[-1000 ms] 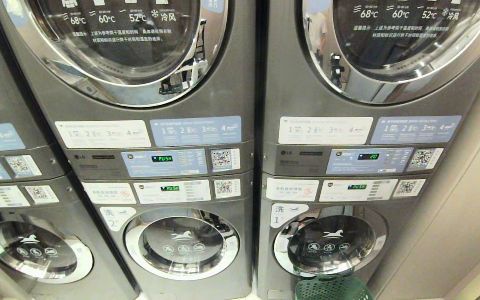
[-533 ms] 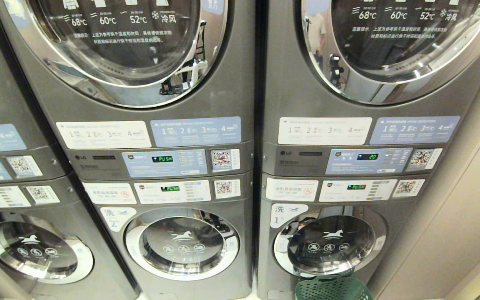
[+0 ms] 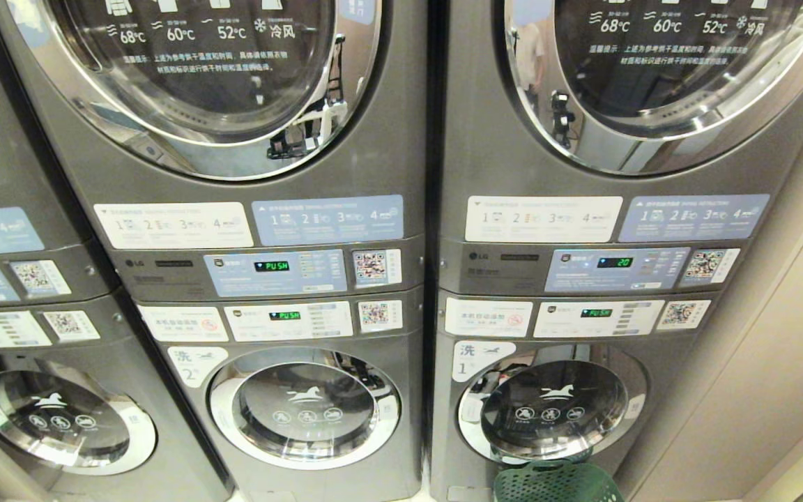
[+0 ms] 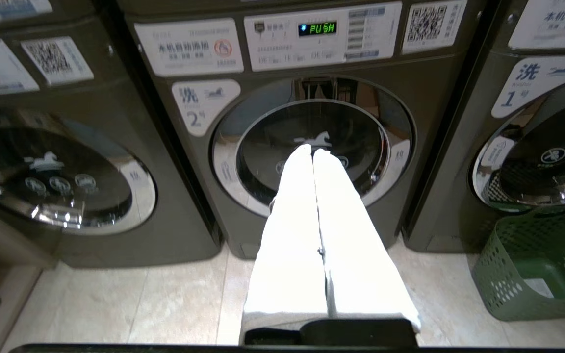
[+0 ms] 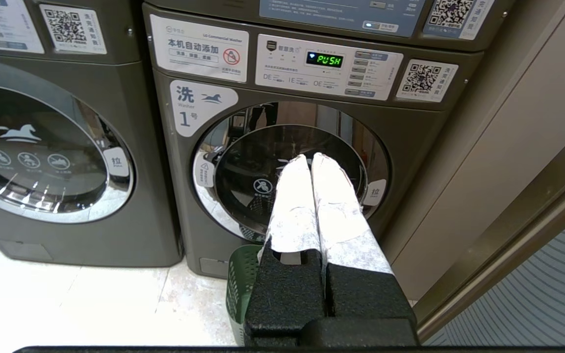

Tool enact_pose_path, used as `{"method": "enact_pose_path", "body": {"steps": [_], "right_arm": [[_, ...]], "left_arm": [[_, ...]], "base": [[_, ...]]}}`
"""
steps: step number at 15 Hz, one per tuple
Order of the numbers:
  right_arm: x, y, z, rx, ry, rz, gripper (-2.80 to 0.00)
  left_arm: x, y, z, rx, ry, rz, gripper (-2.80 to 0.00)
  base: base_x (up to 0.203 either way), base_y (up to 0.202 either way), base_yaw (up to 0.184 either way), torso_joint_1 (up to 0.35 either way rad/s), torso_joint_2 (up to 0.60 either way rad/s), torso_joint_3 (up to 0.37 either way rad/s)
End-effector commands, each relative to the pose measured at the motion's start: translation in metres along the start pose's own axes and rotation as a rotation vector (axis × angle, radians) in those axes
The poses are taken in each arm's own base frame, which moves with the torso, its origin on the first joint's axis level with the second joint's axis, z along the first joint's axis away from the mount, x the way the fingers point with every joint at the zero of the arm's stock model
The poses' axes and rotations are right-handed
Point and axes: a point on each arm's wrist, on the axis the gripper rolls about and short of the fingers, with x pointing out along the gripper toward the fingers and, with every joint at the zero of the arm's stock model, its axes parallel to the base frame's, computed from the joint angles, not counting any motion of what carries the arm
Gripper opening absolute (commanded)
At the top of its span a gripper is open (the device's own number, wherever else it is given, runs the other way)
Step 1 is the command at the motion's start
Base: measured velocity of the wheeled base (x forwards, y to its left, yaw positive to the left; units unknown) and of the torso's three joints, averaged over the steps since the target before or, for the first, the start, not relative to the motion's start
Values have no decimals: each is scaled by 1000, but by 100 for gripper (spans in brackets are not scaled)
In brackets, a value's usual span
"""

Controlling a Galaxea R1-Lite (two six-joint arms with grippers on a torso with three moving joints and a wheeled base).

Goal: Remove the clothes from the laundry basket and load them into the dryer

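Although neither arm showed in the head view, both wrist views placed the grippers low in front of the bottom row of machines, each holding nothing. The left gripper [image 4: 313,149], its white-padded fingers pressed together, pointed at the round chrome-rimmed door of the grey washer [image 4: 312,147] labelled 2. The right gripper [image 5: 310,158], likewise pressed shut, pointed at the door of the neighbouring washer [image 5: 290,184] labelled 1.

The dark green perforated plastic laundry basket [image 4: 537,264] stood on the pale tiled floor [image 4: 115,304], touching or just in front of the foot of washer 1, near and to the right of the left gripper, and directly below the right one [image 5: 241,284]. No clothes could be made out inside it from these angles; the little of the interior on show looked bare.

The dark grey LG dryer [image 3: 234,174] with its large chrome-rimmed glass door printed with 68, 60 and 52 degrees sat above washer 2, its door shut, well above both grippers.

By my reading, the task stood at or near its end, or between loads, with both arms tucked back. Any next move would call for looking into the basket, spreading a gripper over any garment left there, and opening the dryer door.
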Motion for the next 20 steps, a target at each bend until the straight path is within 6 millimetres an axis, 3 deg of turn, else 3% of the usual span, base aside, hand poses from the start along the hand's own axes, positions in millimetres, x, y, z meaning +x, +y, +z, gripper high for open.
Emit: {"method": "enact_pose_path", "body": {"steps": [1,5,14,20], "right_arm": [[0,0,0,-1,1,2,-280],[0,0,0,28,2,0,-280],[0,0,0,2,5,14,-280],[0,0,0,-1,4,17,-280]], "left_arm": [[-2,-1,-3,-17,75,-31,-280],[-5,-2,-7,-131,210,-65,-280],[-28,-4,-19,-50,-72,-23,-280],[-27,-4,-19,-15,-70,-37,-280]], "base": [[0,0,0,0,0,0],[0,0,0,0,0,0],[0,0,0,0,0,0],[0,0,0,0,0,0]]}}
